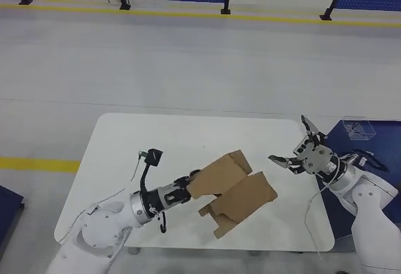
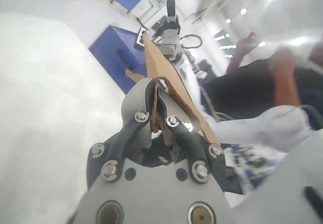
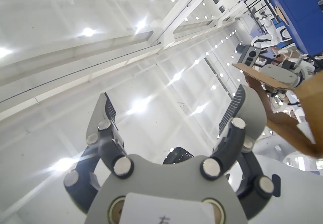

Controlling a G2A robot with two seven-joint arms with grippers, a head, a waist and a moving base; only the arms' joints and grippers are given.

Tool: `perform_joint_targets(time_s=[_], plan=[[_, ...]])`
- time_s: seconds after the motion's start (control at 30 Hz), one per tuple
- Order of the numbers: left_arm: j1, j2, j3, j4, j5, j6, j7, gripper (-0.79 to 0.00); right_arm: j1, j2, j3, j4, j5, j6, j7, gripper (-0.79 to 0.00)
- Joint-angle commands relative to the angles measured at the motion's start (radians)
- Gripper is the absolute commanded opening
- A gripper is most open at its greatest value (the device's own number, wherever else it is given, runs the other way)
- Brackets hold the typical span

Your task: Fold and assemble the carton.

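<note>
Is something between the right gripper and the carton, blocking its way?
Nothing visible does. The right gripper hangs open beside the carton, apart from it, over the table; the left gripper is shut on the carton's other end.

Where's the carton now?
In the top view, the carton is over the near middle of the white table, one edge clamped in the left pincer, the open right pincer apart beside it.

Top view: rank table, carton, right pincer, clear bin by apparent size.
1. table
2. carton
3. right pincer
4. clear bin
</note>
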Motion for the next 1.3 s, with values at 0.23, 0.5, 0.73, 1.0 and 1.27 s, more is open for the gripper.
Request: perform_joint_targets(time_s=[0.23, 0.5, 0.73, 1.0, 1.27], plan=[[-0.101, -0.009, 0.017, 0.19, -0.443, 0.32, -0.179, -0.785, -0.052, 0.022, 0.014, -0.036, -0.099, 0.05, 0.159, 0.0], [-0.15, -0.018, 0.118, 0.255, -0.404, 0.46, -0.231, -0.785, -0.103, 0.042, -0.011, -0.092, -0.226, 0.045, 0.322, 0.0], [-0.18, -0.024, 0.148, 0.284, -0.441, 0.504, -0.278, -0.785, -0.106, 0.053, 0.003, -0.072, -0.256, -0.031, 0.379, 0.0], [-0.194, -0.023, 0.153, 0.287, -0.423, 0.507, -0.288, -0.785, -0.094, 0.055, 0.036, -0.037, -0.171, -0.025, 0.33, 0.0], [-0.172, -0.028, 0.14, 0.279, -0.548, 0.57, -0.255, -0.785, -0.103, 0.056, 0.024, -0.06, -0.205, -0.07, 0.316, 0.0]])
